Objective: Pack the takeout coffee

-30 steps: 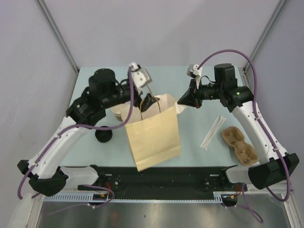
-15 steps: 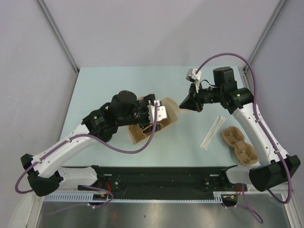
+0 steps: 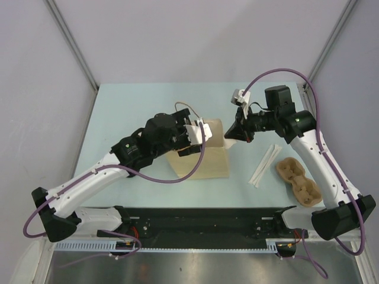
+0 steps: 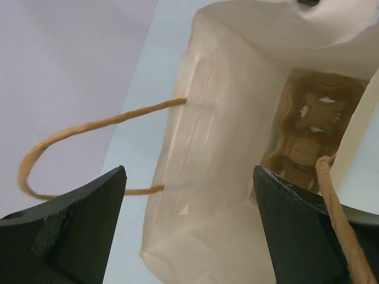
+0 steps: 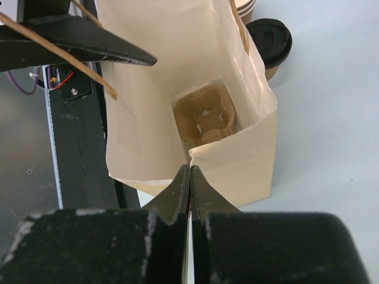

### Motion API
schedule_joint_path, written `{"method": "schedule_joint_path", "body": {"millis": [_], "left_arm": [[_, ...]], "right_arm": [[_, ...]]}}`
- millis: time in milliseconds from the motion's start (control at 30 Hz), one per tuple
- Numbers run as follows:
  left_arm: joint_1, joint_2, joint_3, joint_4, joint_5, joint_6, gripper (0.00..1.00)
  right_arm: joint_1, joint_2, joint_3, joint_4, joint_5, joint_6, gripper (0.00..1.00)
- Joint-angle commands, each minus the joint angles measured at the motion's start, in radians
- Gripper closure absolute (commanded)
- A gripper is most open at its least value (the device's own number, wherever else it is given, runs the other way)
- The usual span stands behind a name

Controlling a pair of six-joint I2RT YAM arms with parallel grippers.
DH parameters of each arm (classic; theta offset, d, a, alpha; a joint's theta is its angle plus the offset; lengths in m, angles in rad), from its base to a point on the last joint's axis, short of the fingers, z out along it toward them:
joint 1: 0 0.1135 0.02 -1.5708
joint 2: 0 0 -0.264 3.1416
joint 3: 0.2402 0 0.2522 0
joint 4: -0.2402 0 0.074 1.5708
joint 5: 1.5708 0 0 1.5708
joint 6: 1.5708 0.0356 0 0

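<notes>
A tan paper bag stands open mid-table with a brown pulp tray at its bottom, which also shows in the left wrist view. My right gripper is shut on the bag's rim; the right wrist view shows its tips pinching it. My left gripper is open over the bag's mouth, empty, with a string handle beside it. A kraft cup with a black lid stands on the table beyond the bag. The top view hides it behind my left arm.
A second pulp tray lies at the right, with white straws beside it. More stacked cups peek out behind the bag. A black rail runs along the near edge.
My left arm came down over the bag's mouth. The bag came down from a raised, tilted position. My right gripper kept its hold on the rim.
</notes>
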Motion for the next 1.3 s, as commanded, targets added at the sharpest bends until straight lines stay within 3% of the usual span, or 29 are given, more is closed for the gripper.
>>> {"method": "schedule_joint_path", "body": {"millis": [0, 400, 667, 933, 1267], "left_arm": [[-0.002, -0.071, -0.039, 0.118, -0.083, 0.117, 0.06], [-0.015, -0.128, -0.204, 0.337, -0.261, 0.496, 0.02], [-0.022, -0.185, -0.39, 0.65, -0.285, 0.781, 0.0], [-0.029, -0.167, -0.415, 0.863, -0.278, 0.896, 0.01], [-0.052, -0.207, -0.493, 0.846, -0.146, 1.002, 0.01]], "right_arm": [[0.009, -0.01, 0.006, 0.023, 0.002, -0.012, 1.0], [0.009, -0.004, 0.006, 0.029, -0.002, -0.012, 1.0], [0.01, -0.001, 0.006, 0.011, -0.007, -0.033, 1.0], [0.01, -0.003, 0.006, 0.006, -0.013, -0.047, 1.0], [0.009, -0.024, 0.006, 0.048, 0.004, -0.062, 0.95]]}}
